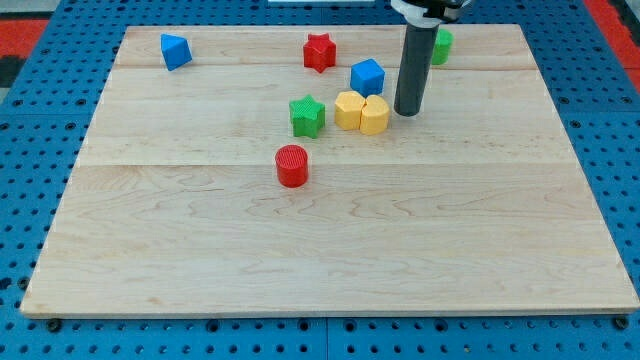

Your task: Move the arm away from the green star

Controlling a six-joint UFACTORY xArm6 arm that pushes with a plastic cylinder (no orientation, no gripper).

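Note:
The green star [307,116] sits on the wooden board [330,250], above the middle. My tip [407,112] is at the end of the dark rod, to the right of the star. Two yellow blocks [360,112] lie between the star and my tip, and my tip stands just right of them. A blue cube [367,76] lies just above the yellow blocks, left of the rod.
A red cylinder [291,165] stands below the green star. A red star [319,52] is near the view's top. A blue block [175,51] is at the top left. A green block [441,45] shows partly behind the rod at the top.

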